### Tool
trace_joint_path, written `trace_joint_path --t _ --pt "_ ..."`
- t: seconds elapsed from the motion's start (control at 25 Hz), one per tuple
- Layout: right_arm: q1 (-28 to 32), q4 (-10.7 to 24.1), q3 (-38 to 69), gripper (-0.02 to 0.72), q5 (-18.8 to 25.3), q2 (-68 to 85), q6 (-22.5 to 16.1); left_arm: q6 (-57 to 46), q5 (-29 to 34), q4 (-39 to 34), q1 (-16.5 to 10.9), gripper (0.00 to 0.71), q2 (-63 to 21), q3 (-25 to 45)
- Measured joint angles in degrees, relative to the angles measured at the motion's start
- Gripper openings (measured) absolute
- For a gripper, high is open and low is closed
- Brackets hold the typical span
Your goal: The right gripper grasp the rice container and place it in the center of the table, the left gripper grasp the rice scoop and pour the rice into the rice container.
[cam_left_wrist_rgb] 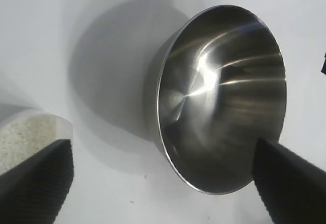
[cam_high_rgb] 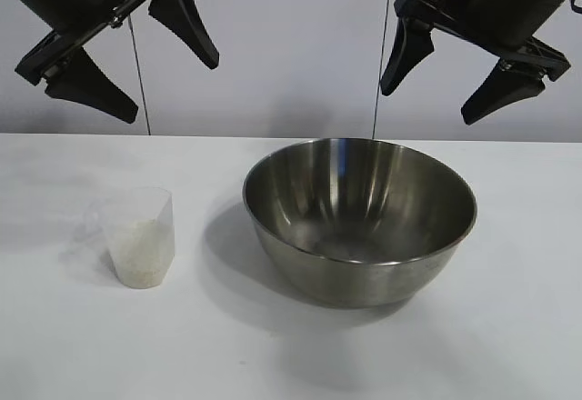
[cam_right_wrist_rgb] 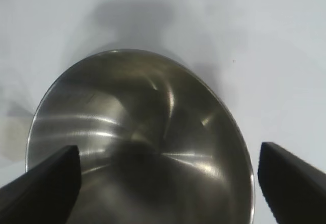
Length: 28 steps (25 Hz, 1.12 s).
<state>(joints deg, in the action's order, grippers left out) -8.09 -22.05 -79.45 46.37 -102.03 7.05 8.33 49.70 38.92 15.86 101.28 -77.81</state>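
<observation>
Bench point(cam_high_rgb: 55, 345): plain white matte surface carrying both task items; it leaves free room around each, so either arm can descend without obstruction.

Rice container point(cam_high_rgb: 359, 223): large polished steel bowl, upright and empty, standing slightly right of the bench's middle, directly below the right arm. Judged to be sitting where the right arm can reach it, and near enough to centre that little shifting seems needed.

Right claw point(cam_high_rgb: 447, 80): raised well above the container, fingers spread wide, holding nothing. In the right wrist view the bowl fills the space between its fingers point(cam_right_wrist_rgb: 43, 183), which suggests an approach aimed at the rim.

Left claw point(cam_high_rgb: 136, 64): raised at the upper left, above and behind the scoop, fingers wide apart, empty. Its wrist view shows the scoop's rim at one finger and the bowl farther off.

Rice scoop point(cam_high_rgb: 138, 236): small clear plastic cup, upright on the bench left of the container and apart from it, placed on the left arm's side for pickup.

Rice point(cam_high_rgb: 141, 253): white grains filling roughly the lower half of the scoop; none yet in the container.

Writing: no brand, label or graduation marks legible on any item.
</observation>
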Motion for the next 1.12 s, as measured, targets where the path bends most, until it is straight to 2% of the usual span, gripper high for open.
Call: trace_joint_path --t 0.16,0.28,0.48,0.64,0.72,0.88,1.12 --pt "0.0 -0.23 0.0 0.652 -0.45 0.0 0.0 0.0 0.0 0.0 0.0 0.683 0.0 0.0" --pt "0.0 0.1 0.0 0.652 0.81 0.0 0.0 0.0 0.0 0.0 0.0 0.683 0.0 0.0" --pt "0.0 4.9 0.0 0.652 4.83 0.03 -0.83 0.0 0.0 0.0 0.0 0.683 0.0 0.0" --pt "0.0 8.56 1.72 0.652 4.98 0.49 -1.39 0.0 0.0 0.0 0.0 0.683 0.0 0.0" --pt "0.0 8.9 4.47 0.652 3.06 0.65 -1.45 0.0 0.0 0.0 0.0 0.683 0.0 0.0" --pt "0.0 8.05 11.04 0.652 -3.9 0.12 -1.47 0.0 0.0 0.0 0.0 0.683 0.0 0.0" --pt "0.0 3.15 14.35 0.652 -9.48 -4.49 -0.61 0.0 0.0 0.0 0.0 0.683 0.0 0.0"
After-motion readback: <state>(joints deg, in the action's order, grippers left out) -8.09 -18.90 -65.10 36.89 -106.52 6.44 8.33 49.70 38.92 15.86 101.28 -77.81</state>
